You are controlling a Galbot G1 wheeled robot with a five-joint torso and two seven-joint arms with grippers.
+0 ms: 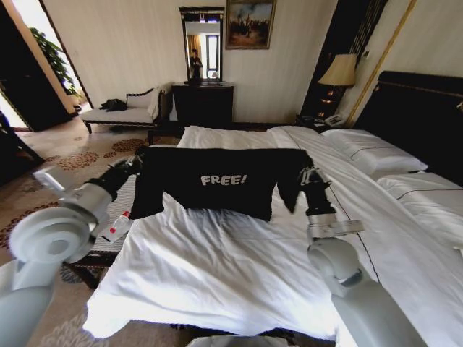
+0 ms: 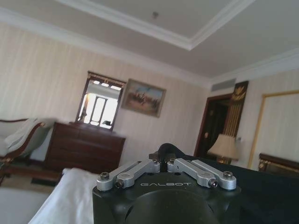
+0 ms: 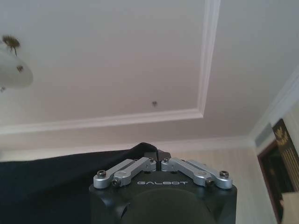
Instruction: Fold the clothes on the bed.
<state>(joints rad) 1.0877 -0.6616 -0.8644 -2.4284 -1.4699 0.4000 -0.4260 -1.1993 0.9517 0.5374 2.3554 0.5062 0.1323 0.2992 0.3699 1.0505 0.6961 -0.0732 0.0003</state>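
Observation:
The clothes, a black T-shirt point(image 1: 217, 181) with white "FREE!" lettering, hang stretched above the white bed point(image 1: 239, 267), held up at both shoulders. My left gripper point(image 1: 139, 160) is shut on the shirt's left shoulder. My right gripper point(image 1: 305, 172) is shut on the right shoulder, with the sleeve drooping beside it. In the left wrist view the gripper point(image 2: 163, 160) pinches a fold of black cloth point(image 2: 261, 191). The right wrist view shows the right gripper point(image 3: 158, 157) closed on the shirt's edge point(image 3: 51, 182), pointing up at the ceiling.
A narrow bench point(image 1: 116, 224) stands by the bed's left side, with a small red-and-white item on it. White pillows point(image 1: 376, 152) lie at the dark headboard point(image 1: 427, 116). A dresser with mirror point(image 1: 202, 101), a chaise point(image 1: 123, 112) and a lamp point(image 1: 338, 72) stand along the far wall.

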